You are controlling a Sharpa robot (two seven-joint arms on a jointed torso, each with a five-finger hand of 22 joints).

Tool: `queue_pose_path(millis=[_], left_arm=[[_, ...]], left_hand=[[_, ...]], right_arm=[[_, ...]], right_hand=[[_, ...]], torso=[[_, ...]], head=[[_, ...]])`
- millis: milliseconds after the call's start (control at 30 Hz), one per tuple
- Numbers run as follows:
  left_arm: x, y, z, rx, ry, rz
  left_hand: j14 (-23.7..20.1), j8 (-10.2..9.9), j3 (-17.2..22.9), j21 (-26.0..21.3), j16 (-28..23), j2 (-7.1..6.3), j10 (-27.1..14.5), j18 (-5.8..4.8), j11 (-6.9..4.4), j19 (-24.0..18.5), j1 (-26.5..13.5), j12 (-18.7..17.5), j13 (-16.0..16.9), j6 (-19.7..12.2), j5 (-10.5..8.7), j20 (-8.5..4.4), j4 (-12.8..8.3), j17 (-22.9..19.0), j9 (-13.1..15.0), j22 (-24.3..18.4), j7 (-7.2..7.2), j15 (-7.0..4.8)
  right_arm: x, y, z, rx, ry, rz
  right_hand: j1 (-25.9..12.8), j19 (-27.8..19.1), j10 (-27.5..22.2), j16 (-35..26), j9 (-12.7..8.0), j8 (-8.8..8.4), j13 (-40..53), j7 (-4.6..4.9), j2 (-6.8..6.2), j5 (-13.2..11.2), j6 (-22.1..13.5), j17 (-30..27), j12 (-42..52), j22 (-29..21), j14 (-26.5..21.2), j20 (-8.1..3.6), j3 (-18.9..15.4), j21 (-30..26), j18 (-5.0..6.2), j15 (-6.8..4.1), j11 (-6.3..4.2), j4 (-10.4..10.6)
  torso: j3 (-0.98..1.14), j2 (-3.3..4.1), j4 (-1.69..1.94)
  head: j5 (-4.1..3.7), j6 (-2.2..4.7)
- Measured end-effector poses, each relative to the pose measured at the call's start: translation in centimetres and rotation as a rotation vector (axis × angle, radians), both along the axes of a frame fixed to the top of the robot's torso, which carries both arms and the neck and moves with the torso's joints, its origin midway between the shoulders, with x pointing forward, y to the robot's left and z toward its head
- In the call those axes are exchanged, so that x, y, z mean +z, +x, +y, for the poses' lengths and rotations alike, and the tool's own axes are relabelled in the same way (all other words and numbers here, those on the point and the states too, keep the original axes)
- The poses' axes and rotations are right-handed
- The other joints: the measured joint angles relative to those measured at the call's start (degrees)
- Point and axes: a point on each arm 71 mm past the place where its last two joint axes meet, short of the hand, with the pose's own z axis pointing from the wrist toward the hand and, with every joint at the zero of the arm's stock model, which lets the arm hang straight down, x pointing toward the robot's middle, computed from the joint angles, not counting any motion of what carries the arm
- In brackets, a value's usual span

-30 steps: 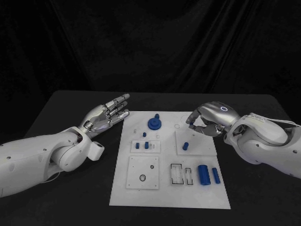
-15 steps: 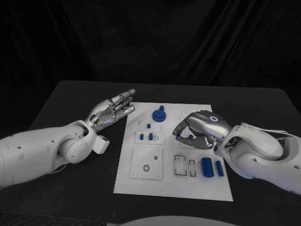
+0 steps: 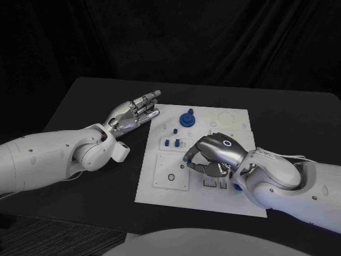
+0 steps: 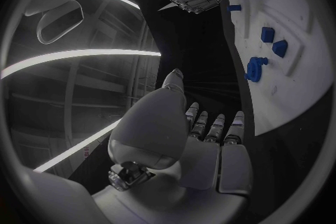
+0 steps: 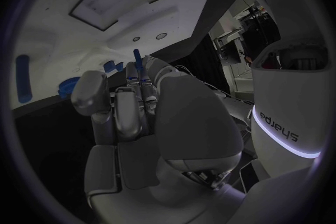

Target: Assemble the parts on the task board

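Head view: right hand [image 3: 213, 154] over white board [image 3: 159, 192], curled, pinching a small blue peg [image 5: 138, 58]. Left hand [image 3: 134, 113] just beside board, flat, holding nothing.

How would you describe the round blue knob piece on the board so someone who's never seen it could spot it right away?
Start at the white board in the middle of the black table. Go to its far edge, beside the fingertips of the left robot hand, which lies open just off the board. The knob stands there: a round blue disc with a separate small blue piece beside it, bigger and taller than the small blue pegs nearer the robot.
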Motion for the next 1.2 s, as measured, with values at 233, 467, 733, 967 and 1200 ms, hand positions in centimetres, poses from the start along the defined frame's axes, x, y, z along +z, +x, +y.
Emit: queue_pose_path(millis=[233, 467, 733, 967, 1200], left_arm=[[0.0, -0.1, -0.1, -0.002, -0.002, 0.002], [-0.1, -0.1, -0.1, -0.002, -0.002, 0.002], [-0.1, -0.1, -0.1, -0.003, -0.002, 0.003], [-0.1, -0.1, -0.1, -0.005, -0.003, 0.004], [-0.1, -0.1, -0.1, -0.006, -0.004, 0.005]], left_hand=[[0.0, 0.0, -0.16, 0.0, 0.0, 0.21, 0.0, 0.0, 0.0, 0.0, 0.21, 0.0, 0.0, 0.0, 0.0, 0.0, 0.16, 0.0, 0.0, 0.0, 0.0, 0.0], [0.0, 0.0, -0.16, 0.0, 0.0, 0.27, 0.0, 0.0, 0.0, 0.0, 0.27, 0.0, -0.01, 0.2, 0.0, 0.0, 0.16, 0.01, -0.01, 0.01, 0.2, 0.0], [0.0, 0.0, -0.16, 0.0, 0.0, 0.27, 0.0, 0.0, 0.0, 0.0, 0.27, 0.0, -0.01, 0.32, 0.0, 0.0, 0.16, 0.02, -0.01, 0.01, 0.71, 0.0], [0.0, 0.0, -0.16, 0.0, 0.0, 0.49, 0.0, 0.0, -0.01, 0.01, 0.49, 0.22, -0.01, 0.64, 0.0, 0.01, 0.16, 0.02, 0.02, 0.01, 1.03, 0.0], [0.0, 0.0, -0.16, 0.0, 0.0, 0.49, 0.0, 0.0, -0.01, 0.01, 0.49, 0.22, -0.01, 1.03, 0.0, 0.0, 0.16, 0.03, 0.06, 0.02, 1.42, 0.0]], right_arm=[[-0.6, -0.1, 1.2, 0.02, 0.0, 0.003], [-1.2, 0.2, 1.9, 0.023, -0.007, 0.002], [-1.8, 0.5, 2.1, 0.019, -0.017, 0.006], [-2.2, 0.6, 2.1, 0.015, -0.027, 0.011], [-2.4, 0.7, 2.0, 0.011, -0.03, 0.014]], right_hand=[[0.0, 0.2, -0.01, 0.48, 0.0, -0.28, -0.1, 0.0, 0.0, -0.39, 0.0, 0.47, -0.36, 0.0, 0.0, -0.2, 0.0, 0.6, 0.01, 0.0, 0.01, 0.0], [0.0, 0.2, -0.01, 0.48, -0.01, -0.28, -0.12, 0.0, 0.0, -0.62, 0.0, 0.46, -0.37, -0.01, 0.0, -0.2, 0.0, 0.61, 0.01, 0.0, 0.01, 0.0], [0.23, 0.2, 0.19, 0.48, -0.06, -0.62, -0.12, 0.0, -0.23, -1.0, 0.0, 0.26, -0.66, -0.01, 0.0, -0.2, 0.0, 0.61, 0.01, 0.0, 0.21, 0.0], [0.23, 0.2, 0.19, 0.48, -0.13, -0.94, -0.17, 0.07, -0.23, -1.66, -0.08, 0.18, -1.12, -0.01, 0.11, -0.2, 0.0, 0.61, 0.01, 0.12, 0.22, 0.0], [0.23, 0.2, 0.17, 0.48, -0.19, -1.16, -0.24, 0.31, -0.23, -2.1, -0.31, 0.0, -1.48, 0.03, 0.15, -0.2, 0.16, 0.61, 0.01, 0.16, 0.22, 0.16]], torso=[[0.24, -0.48, -0.1], [0.31, -0.61, -0.13], [0.31, -0.61, -0.11], [0.31, -0.62, -0.08], [0.31, -0.59, -0.07]], head=[[0.31, -1.09], [0.44, -1.55], [0.54, -1.82], [0.58, -1.85], [0.71, -1.85]])
